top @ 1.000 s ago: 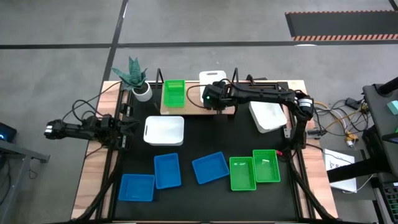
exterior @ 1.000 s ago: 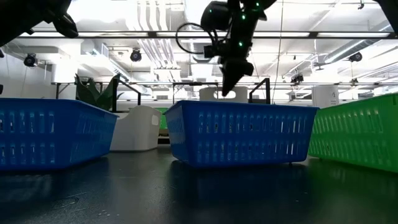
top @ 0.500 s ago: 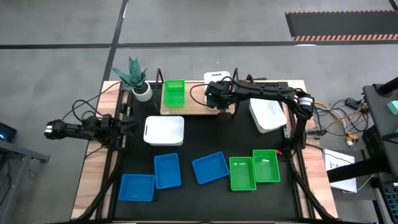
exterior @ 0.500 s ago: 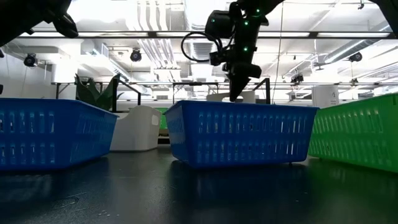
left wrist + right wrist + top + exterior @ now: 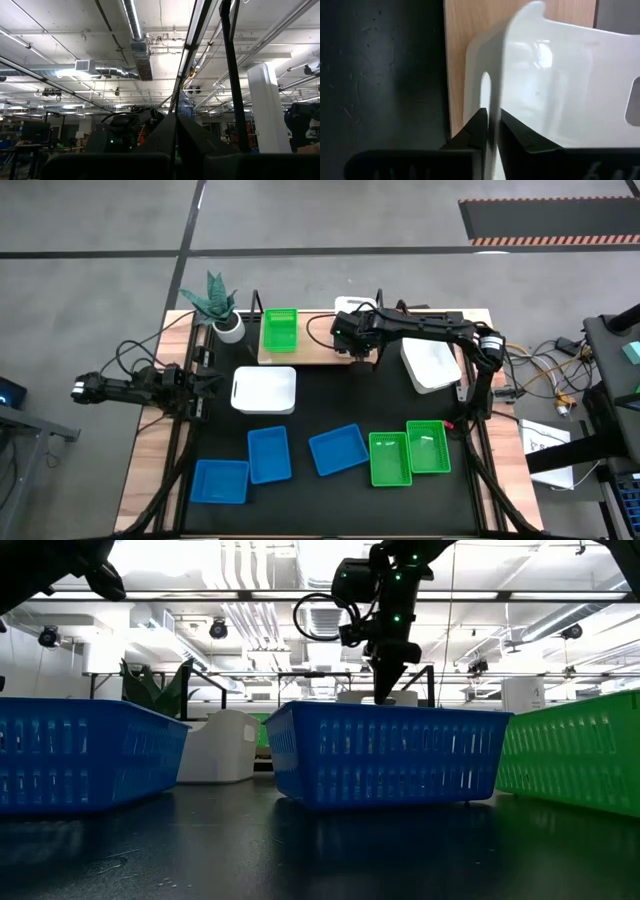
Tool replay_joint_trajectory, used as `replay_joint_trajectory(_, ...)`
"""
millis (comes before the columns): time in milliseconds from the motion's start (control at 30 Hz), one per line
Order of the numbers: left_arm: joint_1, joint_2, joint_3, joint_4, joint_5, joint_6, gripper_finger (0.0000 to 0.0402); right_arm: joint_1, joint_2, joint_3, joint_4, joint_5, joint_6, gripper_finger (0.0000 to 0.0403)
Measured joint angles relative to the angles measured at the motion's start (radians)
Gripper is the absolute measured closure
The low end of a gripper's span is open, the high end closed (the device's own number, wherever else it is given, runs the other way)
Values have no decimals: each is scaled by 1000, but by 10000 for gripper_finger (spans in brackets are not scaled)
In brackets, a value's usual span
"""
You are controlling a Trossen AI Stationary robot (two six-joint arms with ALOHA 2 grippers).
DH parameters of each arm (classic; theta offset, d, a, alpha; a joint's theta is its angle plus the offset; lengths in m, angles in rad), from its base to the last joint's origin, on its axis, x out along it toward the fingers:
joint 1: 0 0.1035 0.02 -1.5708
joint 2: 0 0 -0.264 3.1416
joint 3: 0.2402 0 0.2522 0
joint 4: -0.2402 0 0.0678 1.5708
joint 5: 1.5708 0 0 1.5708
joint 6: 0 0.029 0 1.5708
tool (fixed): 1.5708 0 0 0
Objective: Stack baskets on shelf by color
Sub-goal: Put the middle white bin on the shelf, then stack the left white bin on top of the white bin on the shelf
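Note:
My right gripper (image 5: 352, 340) stands over the right part of the light-wood shelf (image 5: 312, 352), shut on a white basket (image 5: 346, 306). This basket also shows in the right wrist view (image 5: 560, 90). A green basket (image 5: 279, 330) rests by its bottom on the shelf's left part. Two more white baskets (image 5: 264, 391) (image 5: 430, 366), three blue baskets (image 5: 269, 454) (image 5: 337, 450) (image 5: 220, 481) and two green baskets (image 5: 389, 459) (image 5: 428, 446) lie on the black table. My left gripper (image 5: 208, 380) is shut and waits at the table's left edge. My right gripper pinches the white basket's near wall (image 5: 489, 97) beside a handle slot, one finger inside the basket and one outside. The fingers (image 5: 385, 690) come from above, pointing down. The basket is over the shelf's wood board (image 5: 470, 30). I cannot tell whether its bottom rests on it.
A white pot with a green plant (image 5: 222, 315) stands at the table's far left corner, beside the shelf. Thin black posts (image 5: 432, 685) rise at the shelf's ends. The blue basket (image 5: 390, 755) in the low view hides the shelf's board.
My right gripper has gone a little toward the table's right edge and slightly down along the shelf, still shut on the white basket. The basket has moved with it toward the shelf's right end.

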Motion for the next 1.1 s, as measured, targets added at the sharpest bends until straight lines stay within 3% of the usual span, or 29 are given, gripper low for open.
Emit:
replay_joint_trajectory(333,0,0,0,1,0,0,402,0,-20,0,-34,8,14,318)
replay_joint_trajectory(533,0,0,0,1,0,0,402,12,-57,25,-73,8,113,307)
replay_joint_trajectory(667,0,0,0,2,0,0,402,40,-96,36,-73,-1,229,320)
replay_joint_trajectory(833,0,0,0,3,0,-1,402,139,-156,14,-53,-3,260,352)
replay_joint_trajectory(1100,0,8,0,4,0,-32,402,359,-256,-142,167,-3,267,393)
